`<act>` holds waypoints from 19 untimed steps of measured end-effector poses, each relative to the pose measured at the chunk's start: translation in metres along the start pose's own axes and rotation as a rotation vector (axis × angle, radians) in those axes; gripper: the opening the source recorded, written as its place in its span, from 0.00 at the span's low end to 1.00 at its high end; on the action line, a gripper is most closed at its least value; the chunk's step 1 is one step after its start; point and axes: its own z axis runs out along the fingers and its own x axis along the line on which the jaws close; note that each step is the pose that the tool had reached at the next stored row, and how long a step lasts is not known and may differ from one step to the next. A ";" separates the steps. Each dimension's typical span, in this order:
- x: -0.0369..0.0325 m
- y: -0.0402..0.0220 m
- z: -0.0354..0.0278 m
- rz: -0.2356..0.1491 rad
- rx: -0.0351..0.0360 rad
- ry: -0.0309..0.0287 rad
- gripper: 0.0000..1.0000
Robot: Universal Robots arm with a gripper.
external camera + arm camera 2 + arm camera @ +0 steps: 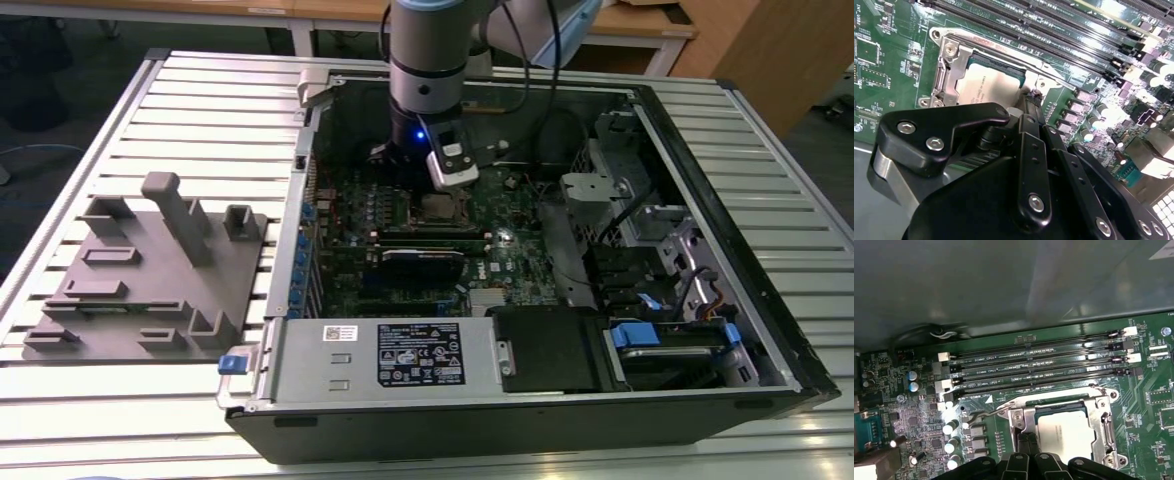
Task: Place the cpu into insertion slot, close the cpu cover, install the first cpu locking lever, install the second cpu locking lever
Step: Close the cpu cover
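The cpu [1070, 432] [989, 87], a square silver-tan chip, lies in the insertion slot [437, 207] on the green motherboard. The cpu cover [1100, 415] [947, 75], a metal frame, lies flat around the chip. A thin locking lever [1054, 395] [1054, 77] runs along the socket's side nearest the memory slots, and its hooked end [973, 415] sticks out by the capacitors. My gripper [1025, 439] [1030, 99] is shut, its black fingertips [1030, 440] down at the socket's edge beside the chip, with nothing visibly between them. In the exterior view the arm reaches down into the open case, gripper [434, 193] over the socket.
Several long memory slots [1044, 372] run beside the socket. Silver capacitors [951, 427] stand near the lever's hook. A long black card [424, 255] sits just in front of the socket, the power supply [400, 355] at the case front. A grey fixture [147, 270] stands on the slatted table.
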 end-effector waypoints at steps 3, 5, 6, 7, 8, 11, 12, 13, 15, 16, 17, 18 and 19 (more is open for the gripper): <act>0.0005 -0.0004 0.0021 0.000 0.0015 0.0006 0.10; 0.0006 -0.0004 0.0024 0.000 0.0010 0.0003 0.10; 0.0006 -0.0004 0.0025 0.000 0.0007 0.0002 0.10; 0.0006 -0.0004 0.0025 0.000 0.0007 0.0002 0.10; 0.0006 -0.0004 0.0025 0.000 0.0008 0.0002 0.10; 0.0006 -0.0003 0.0020 0.000 0.0005 0.0001 0.10; 0.0004 0.0000 0.0014 0.000 -0.0008 -0.0005 0.10; 0.0004 0.0001 0.0004 0.000 -0.0018 -0.0009 0.10; 0.0003 0.0003 -0.0016 0.000 -0.0018 -0.0011 0.10; 0.0004 0.0001 -0.0033 0.000 -0.0004 -0.0004 0.10; 0.0004 0.0000 -0.0046 0.000 -0.0005 -0.0004 0.10; 0.0004 0.0001 -0.0059 0.000 -0.0004 -0.0004 0.10; 0.0004 0.0001 -0.0072 0.000 -0.0004 -0.0004 0.10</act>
